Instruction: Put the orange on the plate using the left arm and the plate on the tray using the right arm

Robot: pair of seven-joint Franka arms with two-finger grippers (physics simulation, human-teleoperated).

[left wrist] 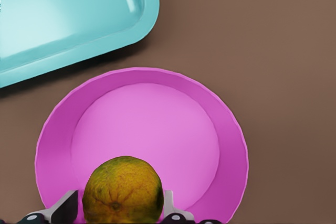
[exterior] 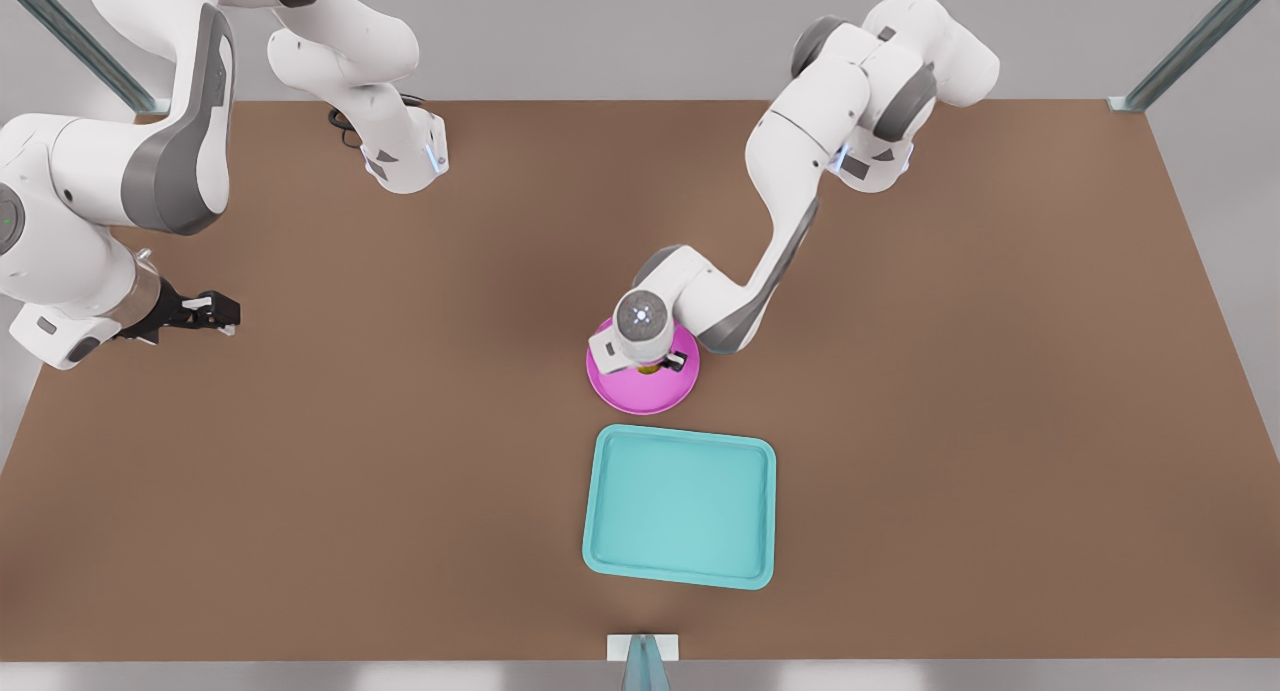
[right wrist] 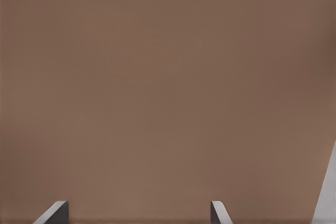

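The yellow-orange orange (left wrist: 122,190) sits between the fingers (left wrist: 169,203) of my left gripper (left wrist: 118,207), which is shut on it just over the near part of the pink plate (left wrist: 152,124). In the front view this gripper (exterior: 648,367) points down over the plate (exterior: 640,396) at the table's middle, and the arm hides most of the orange (exterior: 649,369). The teal tray (exterior: 680,506) lies right in front of the plate, apart from it. My right gripper (exterior: 222,316) waits open above the table at the front view's left, far from both.
The brown table (right wrist: 157,77) spreads wide on all sides of the plate and tray. Metal frame posts (exterior: 1180,46) stand at the back corners, and a small bracket (exterior: 642,651) sits at the front edge. A corner of the tray (left wrist: 68,14) lies close to the plate.
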